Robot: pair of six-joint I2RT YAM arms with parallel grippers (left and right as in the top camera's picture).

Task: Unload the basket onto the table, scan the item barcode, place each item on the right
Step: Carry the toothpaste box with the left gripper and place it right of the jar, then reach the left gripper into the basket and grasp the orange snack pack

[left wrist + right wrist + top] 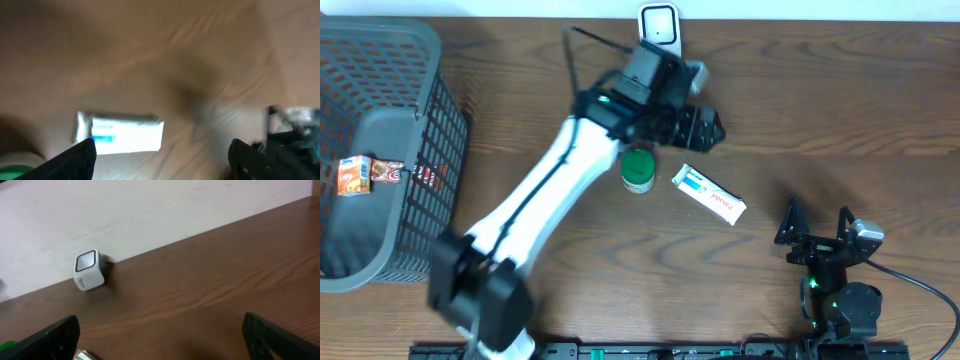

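A white box with blue print (708, 193) lies flat on the wooden table, and a green round container (638, 170) stands just left of it. The white scanner (658, 25) stands at the table's far edge. My left gripper (708, 127) hovers above and behind the box, open, with nothing between its fingers. The blurred left wrist view shows the box (120, 135) just past the open left gripper (162, 150). My right gripper (817, 215) rests open at the near right. Its wrist view shows the scanner (89, 270) far beyond the empty right gripper (161, 325).
A grey mesh basket (445, 150) fills the left side and holds small snack packs (355, 175). A pale wall (150, 210) runs behind the table's far edge.
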